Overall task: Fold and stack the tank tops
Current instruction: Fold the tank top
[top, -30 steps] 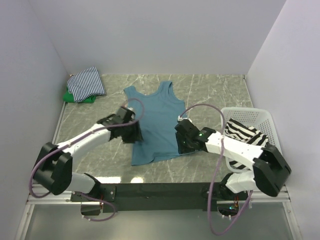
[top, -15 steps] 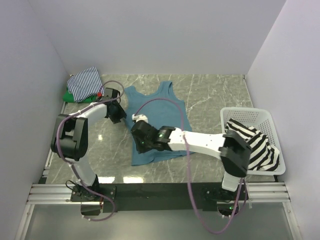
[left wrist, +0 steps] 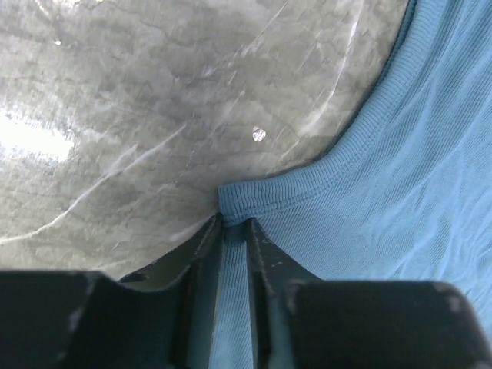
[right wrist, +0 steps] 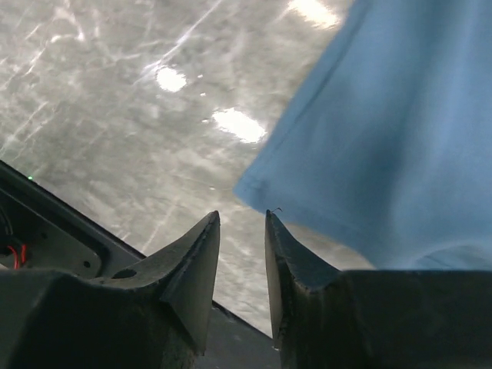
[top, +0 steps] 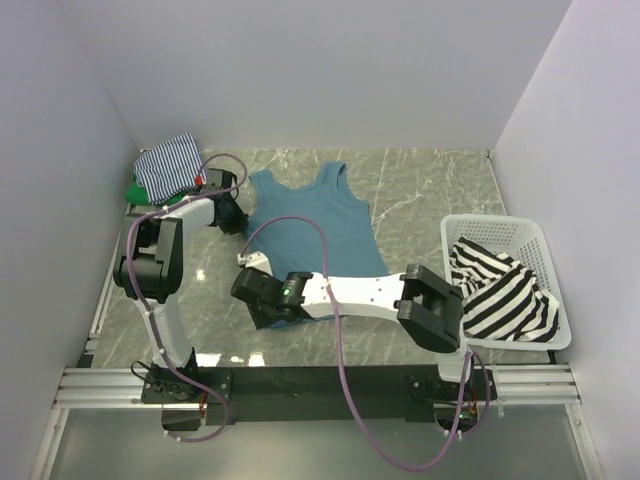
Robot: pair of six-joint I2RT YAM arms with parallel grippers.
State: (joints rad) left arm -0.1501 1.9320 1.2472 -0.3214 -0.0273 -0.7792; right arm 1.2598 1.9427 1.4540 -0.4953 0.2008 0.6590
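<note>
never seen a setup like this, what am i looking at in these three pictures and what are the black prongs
Two robot arms are bolted at the near edge of a table. The wide picture looks down from above; the two close-ups come from a camera on each wrist, so the black prongs are that arm's own fingers. A teal tank top lies flat. The left gripper pinches its side edge at the underarm; the right gripper is open at the bottom hem corner, holding nothing. At far left a thin-striped top lies on a green top; a bold striped top sits in the white basket.
</note>
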